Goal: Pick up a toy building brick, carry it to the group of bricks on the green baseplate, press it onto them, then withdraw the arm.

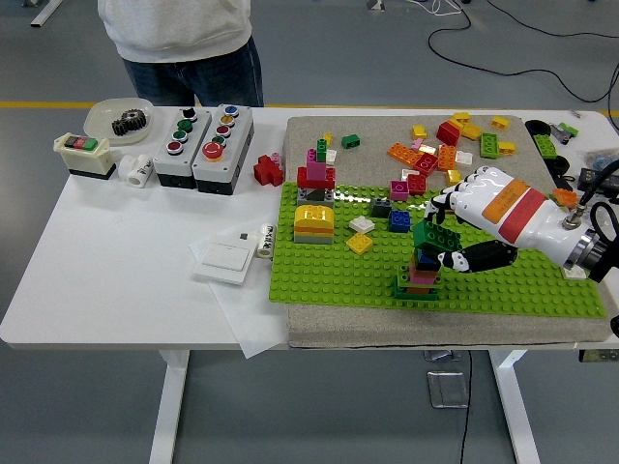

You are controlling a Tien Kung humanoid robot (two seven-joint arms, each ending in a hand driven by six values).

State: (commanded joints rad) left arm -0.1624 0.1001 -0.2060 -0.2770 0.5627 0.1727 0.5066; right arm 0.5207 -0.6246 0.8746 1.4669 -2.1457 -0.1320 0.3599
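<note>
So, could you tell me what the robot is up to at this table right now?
The robot's right hand grips a dark green toy brick and holds it on top of a small stack of green, pink and blue bricks on the lime green baseplate. Whether it is pressed fully home is hard to tell. The left arm is out of view, and a person in a grey top stands at the far side, touching nothing.

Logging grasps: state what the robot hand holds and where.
The right robot hand pinches a green brick by its sides, just above the brick stack.
</note>
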